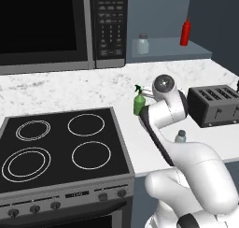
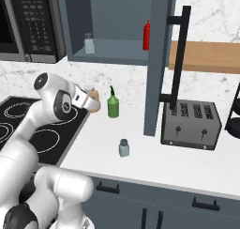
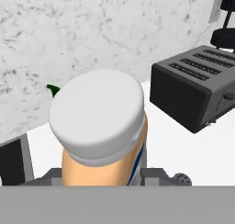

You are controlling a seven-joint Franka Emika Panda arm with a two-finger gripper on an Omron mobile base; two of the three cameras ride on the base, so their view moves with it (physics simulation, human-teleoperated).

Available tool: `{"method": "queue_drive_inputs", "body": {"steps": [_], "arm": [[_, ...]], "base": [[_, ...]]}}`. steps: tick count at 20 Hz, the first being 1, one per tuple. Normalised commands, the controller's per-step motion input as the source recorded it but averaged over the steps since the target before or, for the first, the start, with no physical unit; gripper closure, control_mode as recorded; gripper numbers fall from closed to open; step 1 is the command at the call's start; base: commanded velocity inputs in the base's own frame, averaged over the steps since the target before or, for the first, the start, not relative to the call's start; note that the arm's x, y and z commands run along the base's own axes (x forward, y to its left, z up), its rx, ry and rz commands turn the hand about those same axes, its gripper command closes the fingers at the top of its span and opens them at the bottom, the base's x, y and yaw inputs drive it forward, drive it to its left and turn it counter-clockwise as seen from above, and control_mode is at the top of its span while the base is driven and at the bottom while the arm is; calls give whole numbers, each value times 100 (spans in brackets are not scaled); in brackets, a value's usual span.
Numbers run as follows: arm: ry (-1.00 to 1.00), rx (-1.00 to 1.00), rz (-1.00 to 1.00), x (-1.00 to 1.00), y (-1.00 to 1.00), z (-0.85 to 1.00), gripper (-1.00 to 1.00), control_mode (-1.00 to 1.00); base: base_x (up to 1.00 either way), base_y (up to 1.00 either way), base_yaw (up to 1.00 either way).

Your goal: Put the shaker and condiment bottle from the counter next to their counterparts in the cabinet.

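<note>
Condiment bottle (image 3: pixel 103 136) is pinched between the jaws of the gripper (image 2: pixel 92 100), cap pointing up, held above the counter (image 2: pixel 154 153) beside the green spray bottle (image 2: pixel 113 104). The cabinet (image 2: pixel 112 52) shelf lies higher, its red bottle (image 2: pixel 146 35) seen best from the right; the shaker (image 2: pixel 124 148) stands on the counter.

Condiment bottle (image 3: pixel 98 126) base below frame edge.

Counter (image 2: pixel 154 162), plain white, is carrying the shaker (image 2: pixel 123 148) near its front edge, a green spray bottle (image 2: pixel 113 103) further back, and a black toaster (image 2: pixel 191 125) (to the right). Cabinet (image 2: pixel 112 50) shelf is bearing a second shaker (image 2: pixel 89 43) and red squeeze bottle (image 2: pixel 146 35), well apart.
</note>
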Motion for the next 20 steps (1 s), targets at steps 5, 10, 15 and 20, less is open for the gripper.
{"method": "queue_drive_inputs", "body": {"steps": [5,10,15,20], "arm": [[-16,0,6,-31,-3,50,100,-100],[-10,-2,3,-20,-4,44,100,-100],[-1,-3,0,-2,-4,46,100,-100],[0,-2,0,0,0,45,100,-100]], "base": [[0,0,0],[0,0,0],[0,0,0],[0,0,0]]}}
